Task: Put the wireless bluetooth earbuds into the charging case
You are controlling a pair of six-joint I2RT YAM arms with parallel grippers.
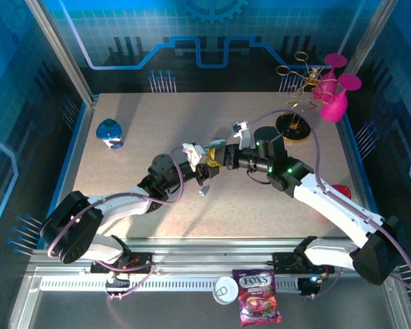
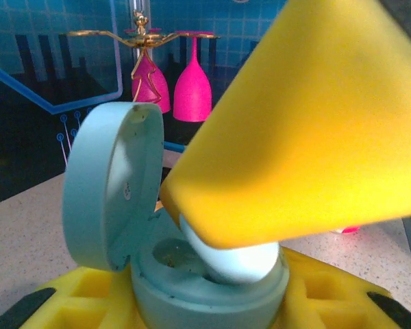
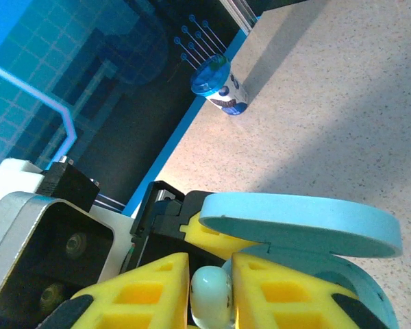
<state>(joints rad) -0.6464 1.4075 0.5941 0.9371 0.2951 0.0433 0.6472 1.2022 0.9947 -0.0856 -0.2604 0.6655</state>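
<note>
My left gripper (image 1: 203, 163) is shut on the base of a teal charging case (image 2: 205, 298), which sits upright between its yellow fingers (image 2: 68, 301). The round lid (image 2: 106, 185) stands open to the left. My right gripper (image 3: 211, 291) comes in from the right and is part open around a pale grey-blue earbud (image 3: 211, 295). The earbud (image 2: 236, 259) rests tilted in the right well of the case, under a yellow finger (image 2: 294, 123) of the right gripper. The left well is empty. Another tiny pale earbud (image 1: 203, 192) lies on the table just below the two grippers.
A blue tin (image 1: 109, 132) stands at the back left of the table. Pink glasses (image 1: 335, 92) and a gold wire stand (image 1: 298, 75) on a black disc fill the back right corner. A red object (image 1: 340, 190) lies by the right arm. A sweets bag (image 1: 258, 296) lies on the front rail.
</note>
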